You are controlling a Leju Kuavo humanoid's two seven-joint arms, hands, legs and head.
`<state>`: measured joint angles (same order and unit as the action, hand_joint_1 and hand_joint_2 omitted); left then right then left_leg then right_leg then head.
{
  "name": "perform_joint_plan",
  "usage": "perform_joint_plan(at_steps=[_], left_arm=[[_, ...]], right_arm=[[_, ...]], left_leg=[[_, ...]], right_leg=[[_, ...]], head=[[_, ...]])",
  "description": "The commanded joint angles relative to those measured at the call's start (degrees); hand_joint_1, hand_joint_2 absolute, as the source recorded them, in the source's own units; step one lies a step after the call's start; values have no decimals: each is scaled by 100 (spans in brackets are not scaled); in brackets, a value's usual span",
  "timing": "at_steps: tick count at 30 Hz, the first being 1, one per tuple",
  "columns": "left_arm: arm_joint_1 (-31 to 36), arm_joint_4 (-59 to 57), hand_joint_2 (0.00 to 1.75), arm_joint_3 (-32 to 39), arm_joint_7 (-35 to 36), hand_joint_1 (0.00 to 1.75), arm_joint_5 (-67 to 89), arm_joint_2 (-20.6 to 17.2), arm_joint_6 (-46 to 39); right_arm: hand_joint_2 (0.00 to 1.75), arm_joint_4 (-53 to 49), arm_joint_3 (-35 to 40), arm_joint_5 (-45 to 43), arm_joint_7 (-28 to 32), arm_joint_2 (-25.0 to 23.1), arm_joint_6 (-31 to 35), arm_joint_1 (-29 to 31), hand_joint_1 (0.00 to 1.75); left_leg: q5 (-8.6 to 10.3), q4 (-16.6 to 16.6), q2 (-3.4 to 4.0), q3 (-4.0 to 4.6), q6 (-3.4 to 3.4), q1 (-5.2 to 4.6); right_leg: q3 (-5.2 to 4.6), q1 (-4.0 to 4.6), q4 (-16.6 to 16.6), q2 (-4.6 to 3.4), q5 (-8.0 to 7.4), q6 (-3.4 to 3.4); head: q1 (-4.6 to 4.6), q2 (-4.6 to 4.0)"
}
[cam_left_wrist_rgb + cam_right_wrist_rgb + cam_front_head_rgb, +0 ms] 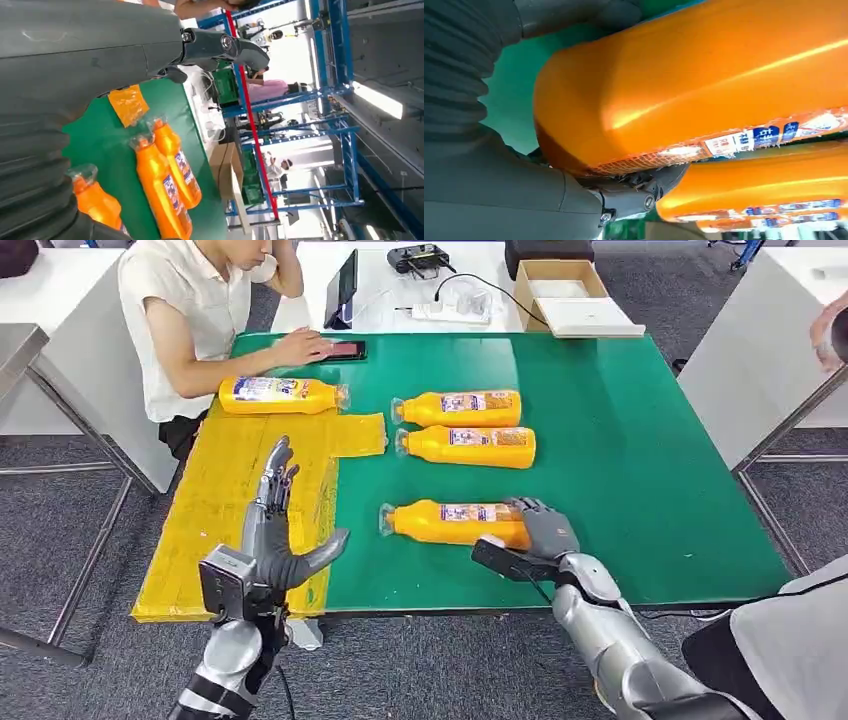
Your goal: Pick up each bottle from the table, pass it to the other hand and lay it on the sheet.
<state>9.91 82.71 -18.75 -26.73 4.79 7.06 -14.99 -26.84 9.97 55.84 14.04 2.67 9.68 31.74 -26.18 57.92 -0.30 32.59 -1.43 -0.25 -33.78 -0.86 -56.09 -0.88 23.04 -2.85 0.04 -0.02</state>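
Several orange bottles lie on their sides. One bottle [280, 395] rests at the far end of the yellow sheet [215, 500]. Two more [460, 408] [470, 445] lie side by side on the green mat [620, 460]. My right hand [545, 530] wraps the base of the nearest bottle [450, 522], which still lies on the mat. In the right wrist view the thumb [634, 192] and a finger [574, 15] clasp that bottle [704, 90]. My left hand [275, 540] hovers over the sheet's near end, fingers spread, holding nothing. The left wrist view shows the mat's bottles [162, 195].
A person [190, 320] sits at the table's far left corner with a hand by a phone [345, 350]. A cardboard box [565, 295], cables and a tablet stand beyond the mat. Another person [790, 640] is at the near right. The table's front edge lies just under my hands.
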Motion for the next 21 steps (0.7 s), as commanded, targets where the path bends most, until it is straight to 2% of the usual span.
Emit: perform_joint_plan(at_steps=[1, 5, 6, 7, 9, 11, 12, 13, 14, 15, 16, 21], left_arm=[[151, -284, 175, -57, -91, 0, -252, -63, -8], [118, -249, 175, -16, -79, 0, -352, -37, 0], [44, -228, 175, 127, 88, 0, -758, 59, 74], [-6, -225, 175, 200, 194, 0, -1047, 119, 131], [-83, -257, 175, 246, 338, 0, -1440, 183, 229], [-131, -322, 175, 296, 406, 0, -1724, 250, 204], [-135, -348, 175, 278, 400, 0, -1746, 245, 196], [-187, -353, 175, 408, 244, 0, -1760, 350, -179], [-215, -334, 175, 533, -338, 0, -1211, 426, -1097], [-218, -314, 175, 500, -346, 0, -1216, 374, -1124], [-239, -280, 175, 689, -504, 0, -1187, 470, -1532], [-255, -306, 175, 685, -126, 0, -1909, 451, -1035]], right_arm=[[175, 91, -393, -1092, 1113, -157, -378, -483, 175], [175, -64, -386, -1204, 1234, -176, -253, -544, 175], [175, -441, -536, -1694, 1682, -264, -162, -722, 175], [175, -782, -570, -1997, 1868, -323, -175, -887, 175], [175, -1707, -358, -2203, 2026, -335, 158, -1336, 175], [175, -2456, -246, -2567, 2243, -362, 213, -1727, 175], [175, -2600, -200, -2596, 2188, -359, 227, -1804, 175], [175, -3015, -158, -2695, 2170, -415, 426, -2017, 175], [175, -3368, -98, -2803, 2253, -515, 657, -2175, 175], [175, -3577, 9, -2833, 2165, -562, 741, -2262, 175], [175, -3754, 85, -2929, 2143, -612, 851, -2331, 175], [175, -3980, 213, -2994, 2171, -663, 1382, -2515, 175]], left_leg=[[3, -10, -16, -9, 10, 10], [0, -5, -8, -3, 8, 5], [1, -8, -10, -5, 11, 9], [2, -8, -14, -4, 9, 6], [2, -11, -15, -4, 11, 10], [0, -8, -20, 1, 13, 9], [-1, -11, -25, 3, 16, 10], [-2, -5, -19, 16, 7, 4], [-4, -4, -20, 23, 10, 4], [-8, -4, -24, 22, 13, 6], [-5, -4, -27, 38, 10, 4], [-7, -3, -26, 52, 10, 7]], right_leg=[[19, 11, 15, 23, 1, 11], [11, 5, 6, 13, 2, 9], [14, 10, 10, 17, 2, 13], [13, 7, 9, 21, 2, 10], [15, 11, 14, 21, 1, 13], [11, 10, 10, 22, 3, 15], [10, 11, 11, 27, 6, 18], [-5, 4, 3, 14, 4, 8], [-9, 4, 0, 17, 7, 11], [-7, 7, -1, 22, 12, 15], [-22, 4, -3, 22, 9, 12], [-35, 6, -4, 24, 10, 12]], head=[[0, 2], [-4, 2], [-2, 2], [-2, 0], [0, 2], [0, 2], [0, 0], [0, 0], [-4, 2], [0, 0], [-4, 2], [-2, 2]])
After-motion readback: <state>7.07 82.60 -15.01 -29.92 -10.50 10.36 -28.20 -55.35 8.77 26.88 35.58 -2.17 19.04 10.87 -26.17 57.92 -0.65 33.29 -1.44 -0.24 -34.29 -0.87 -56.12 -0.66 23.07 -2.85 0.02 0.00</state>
